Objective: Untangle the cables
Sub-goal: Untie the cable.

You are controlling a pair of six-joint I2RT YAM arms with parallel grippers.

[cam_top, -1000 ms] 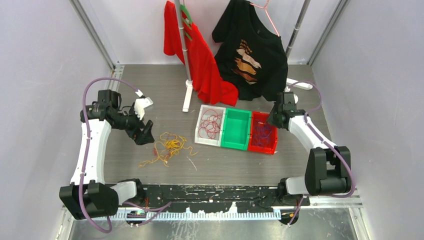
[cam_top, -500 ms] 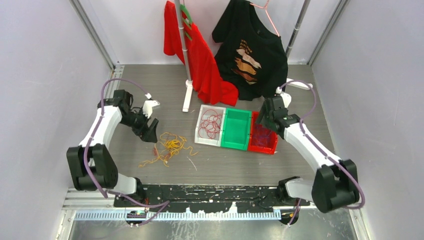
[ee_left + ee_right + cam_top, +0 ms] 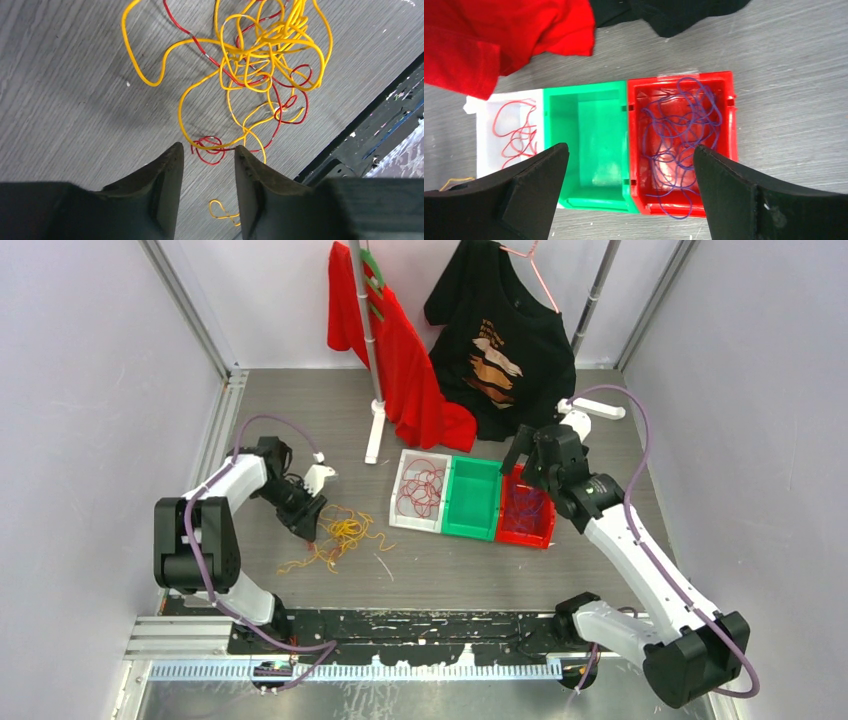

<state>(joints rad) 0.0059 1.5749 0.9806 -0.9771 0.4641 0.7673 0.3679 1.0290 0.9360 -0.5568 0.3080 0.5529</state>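
Two wrist views: left end effector point(image 3: 206, 147) half open by red and yellow cables point(image 3: 250, 55) on the surface point(image 3: 60, 75); right end effector point(image 3: 629, 150) wide open over purple cables point(image 3: 679, 130) in the red bin point(image 3: 733, 130).

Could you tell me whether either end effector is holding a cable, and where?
Nothing is held: the left end effector is open over the tangled cables, the right end effector open above the bins.

Left arm point(image 3: 222, 488) folded, left tool point(image 3: 309, 527) angled down, jaws narrowly parted; right arm point(image 3: 640, 550) outstretched, right tool point(image 3: 630, 167) spread wide.
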